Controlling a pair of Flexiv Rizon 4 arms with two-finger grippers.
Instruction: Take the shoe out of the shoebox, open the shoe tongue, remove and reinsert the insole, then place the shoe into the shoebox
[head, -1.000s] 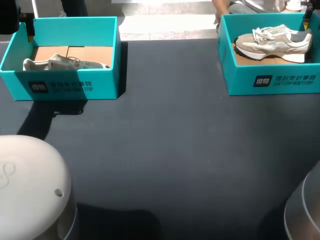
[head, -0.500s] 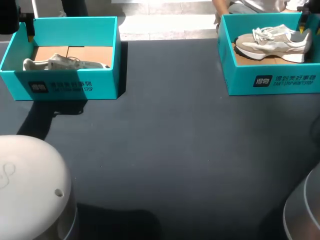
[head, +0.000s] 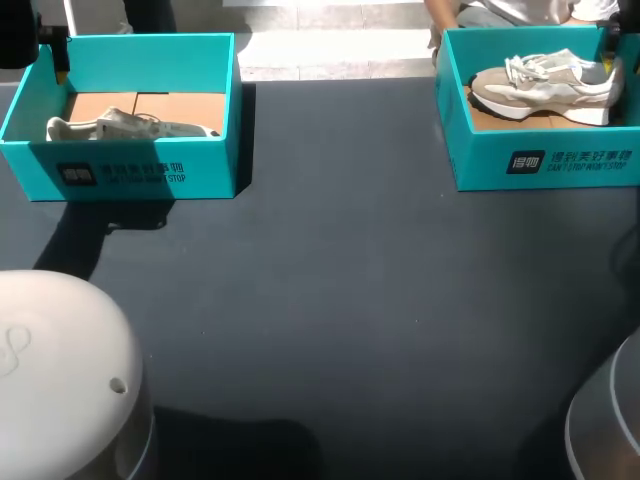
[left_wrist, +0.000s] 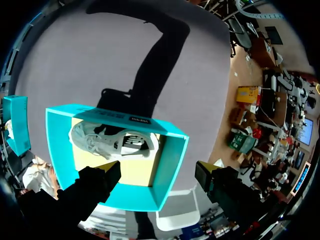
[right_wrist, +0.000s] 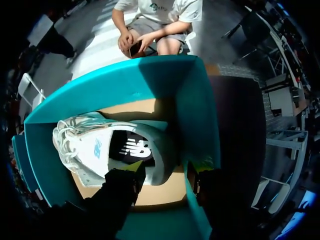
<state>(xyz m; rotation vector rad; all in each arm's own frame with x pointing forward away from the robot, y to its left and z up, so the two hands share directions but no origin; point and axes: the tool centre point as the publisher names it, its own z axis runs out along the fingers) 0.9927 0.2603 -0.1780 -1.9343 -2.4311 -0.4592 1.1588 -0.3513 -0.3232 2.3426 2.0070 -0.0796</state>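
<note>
Right wrist view: noted right gripper (right_wrist: 168, 167) spread apart astride heel of shoe (right_wrist: 100, 150) inside right shoebox (right_wrist: 200, 100); left gripper (left_wrist: 156, 170) spread wide above left shoebox (left_wrist: 170, 160) with second shoe (left_wrist: 95, 142).

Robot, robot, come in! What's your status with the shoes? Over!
Left gripper open over left shoebox, left shoe inside. Right gripper open at right shoe heel, inside right shoebox. No shoe out yet.
</note>
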